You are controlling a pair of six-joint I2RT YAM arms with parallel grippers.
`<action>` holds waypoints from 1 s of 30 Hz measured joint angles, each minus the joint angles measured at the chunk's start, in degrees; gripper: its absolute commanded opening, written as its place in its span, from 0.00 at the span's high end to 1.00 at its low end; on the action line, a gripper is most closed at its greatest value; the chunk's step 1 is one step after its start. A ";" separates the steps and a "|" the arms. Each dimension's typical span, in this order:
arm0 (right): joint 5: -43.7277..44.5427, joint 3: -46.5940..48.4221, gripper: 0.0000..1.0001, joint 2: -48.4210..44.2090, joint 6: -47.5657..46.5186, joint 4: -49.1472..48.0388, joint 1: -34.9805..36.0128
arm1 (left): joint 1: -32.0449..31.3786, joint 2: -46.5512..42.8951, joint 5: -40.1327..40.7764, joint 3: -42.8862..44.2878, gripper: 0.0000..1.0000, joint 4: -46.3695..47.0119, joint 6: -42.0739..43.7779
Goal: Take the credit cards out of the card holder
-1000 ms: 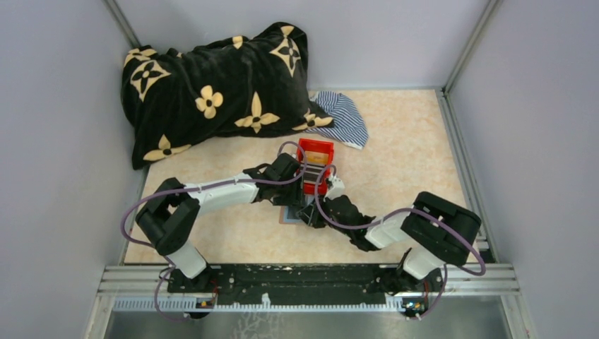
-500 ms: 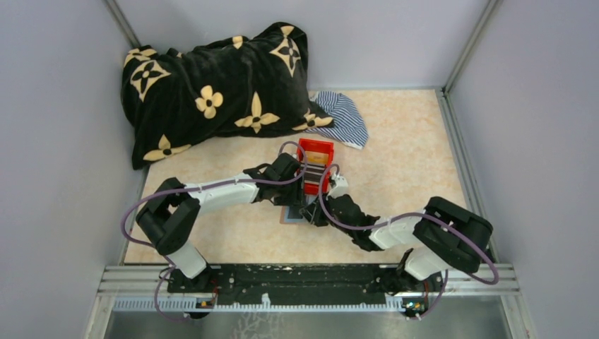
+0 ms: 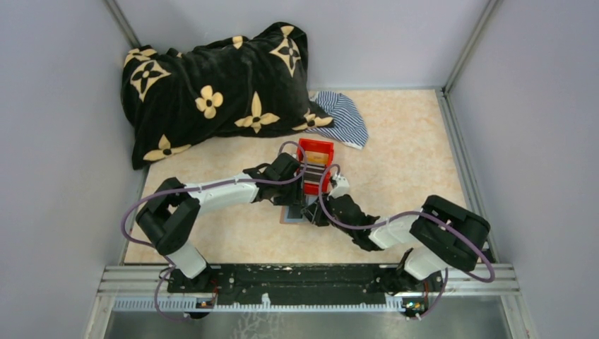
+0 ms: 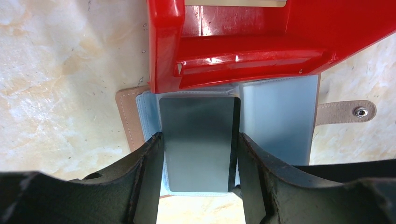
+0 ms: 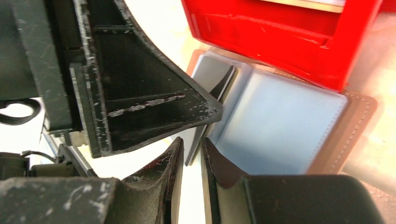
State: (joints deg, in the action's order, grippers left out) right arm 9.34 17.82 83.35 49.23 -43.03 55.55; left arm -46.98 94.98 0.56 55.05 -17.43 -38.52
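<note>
The card holder (image 4: 280, 116) lies open on the table, grey-blue panels up and its snap strap out to the right; in the top view only a corner of the card holder (image 3: 288, 214) shows under the arms. A dark grey credit card (image 4: 198, 116) sits over its left panel. My left gripper (image 4: 200, 135) is shut on that card, one finger against each long edge. In the right wrist view the credit card (image 5: 223, 81) tilts up off the card holder (image 5: 275, 126). Its lower corner reaches the tips of my right gripper (image 5: 192, 142), whose jaws stand narrowly open.
A red plastic bin (image 4: 243, 42) stands just beyond the holder and overlaps its far edge. A black pillow with tan flowers (image 3: 212, 85) and a striped cloth (image 3: 346, 116) lie at the back. Grey walls close in on three sides.
The right arm's elbow and shoulder have swung a little to the right. Both grippers stay at the holder, and neither has visibly opened or closed.
</note>
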 measured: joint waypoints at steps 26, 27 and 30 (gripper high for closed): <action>-2.34 0.50 1.00 6.97 0.85 -6.54 -1.29 | 0.55 0.00 1.22 -0.35 0.38 -0.15 1.22; -2.47 0.61 1.00 7.06 0.83 -6.64 -1.36 | 0.57 0.00 1.38 -0.35 0.38 -0.15 1.29; -2.60 0.61 1.00 7.13 0.83 -6.71 -1.36 | 0.59 0.00 1.38 -0.37 0.38 -0.13 1.33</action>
State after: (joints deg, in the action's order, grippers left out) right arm 6.74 18.44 90.48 50.06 -49.74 54.19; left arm -46.39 94.98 1.93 54.68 -17.56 -37.19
